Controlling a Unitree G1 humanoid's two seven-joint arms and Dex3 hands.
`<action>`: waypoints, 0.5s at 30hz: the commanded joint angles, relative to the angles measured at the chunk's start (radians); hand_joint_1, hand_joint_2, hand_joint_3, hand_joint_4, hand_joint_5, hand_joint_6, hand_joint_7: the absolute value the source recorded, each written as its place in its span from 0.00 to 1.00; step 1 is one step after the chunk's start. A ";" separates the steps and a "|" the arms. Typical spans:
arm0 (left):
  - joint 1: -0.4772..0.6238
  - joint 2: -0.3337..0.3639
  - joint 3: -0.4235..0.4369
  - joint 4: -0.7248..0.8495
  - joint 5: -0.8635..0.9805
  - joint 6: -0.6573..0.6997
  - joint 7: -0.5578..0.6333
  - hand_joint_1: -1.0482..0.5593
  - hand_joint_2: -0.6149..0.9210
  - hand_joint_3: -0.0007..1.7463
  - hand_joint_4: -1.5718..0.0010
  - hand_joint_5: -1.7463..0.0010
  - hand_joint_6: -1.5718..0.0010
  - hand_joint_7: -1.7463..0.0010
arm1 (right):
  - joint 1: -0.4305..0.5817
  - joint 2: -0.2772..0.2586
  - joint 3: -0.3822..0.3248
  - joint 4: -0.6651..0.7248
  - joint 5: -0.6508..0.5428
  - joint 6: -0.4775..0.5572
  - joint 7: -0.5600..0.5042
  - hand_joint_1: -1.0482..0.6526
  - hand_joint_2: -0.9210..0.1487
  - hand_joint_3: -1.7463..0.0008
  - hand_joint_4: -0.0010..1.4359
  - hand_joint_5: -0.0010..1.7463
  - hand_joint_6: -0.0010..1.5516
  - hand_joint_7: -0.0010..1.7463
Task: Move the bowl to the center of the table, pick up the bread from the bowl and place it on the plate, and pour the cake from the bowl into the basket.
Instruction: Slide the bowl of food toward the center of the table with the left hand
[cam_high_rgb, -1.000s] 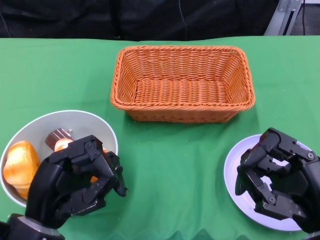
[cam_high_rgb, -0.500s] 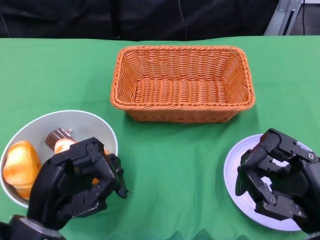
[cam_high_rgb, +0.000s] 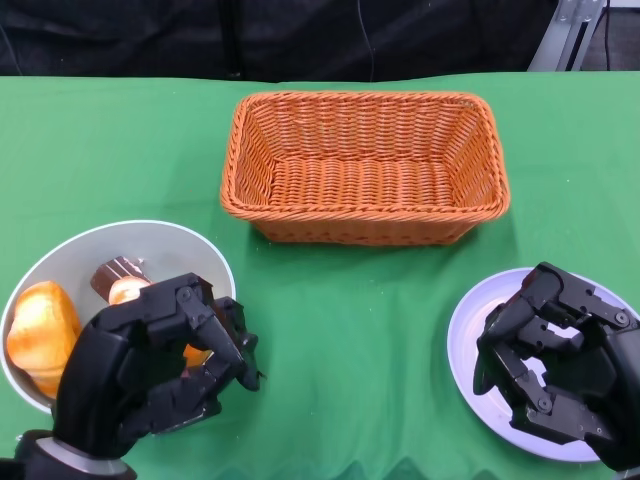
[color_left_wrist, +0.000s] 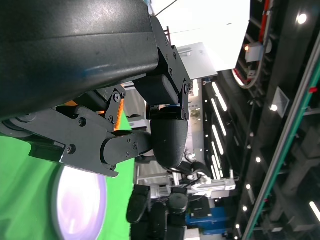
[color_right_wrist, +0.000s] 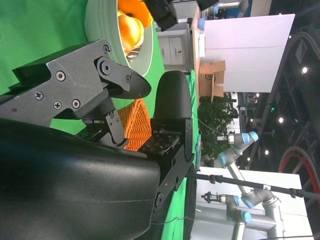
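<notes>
Here the curled, empty left hand (cam_high_rgb: 150, 365) hides the bowl's (cam_high_rgb: 60, 255) near rim; right hand (cam_high_rgb: 555, 365) likewise empty.

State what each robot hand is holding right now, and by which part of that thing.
Nothing is held. The left hand hangs curled over the near rim of the bowl; the right hand is curled above the plate, empty.

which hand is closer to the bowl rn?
Left. The left hand sits over the bowl's near rim, fingers curled with nothing in them. The right hand is across the table, over the plate.
</notes>
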 joint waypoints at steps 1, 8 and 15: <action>-0.004 0.015 0.021 -0.015 0.019 -0.017 0.039 0.60 0.95 0.35 0.48 0.13 0.45 0.35 | 0.010 -0.006 -0.010 0.001 0.004 -0.009 0.002 0.57 0.22 0.51 0.50 0.98 0.40 0.78; -0.021 0.046 0.060 -0.043 -0.007 0.032 0.085 0.59 0.94 0.36 0.49 0.11 0.47 0.31 | 0.005 -0.001 -0.011 0.016 -0.001 -0.020 -0.002 0.57 0.21 0.51 0.49 0.99 0.40 0.78; -0.054 0.078 0.138 -0.104 -0.134 0.148 0.121 0.55 0.90 0.38 0.47 0.13 0.47 0.31 | 0.000 -0.003 -0.012 0.031 -0.001 -0.025 0.000 0.57 0.23 0.50 0.50 0.98 0.40 0.77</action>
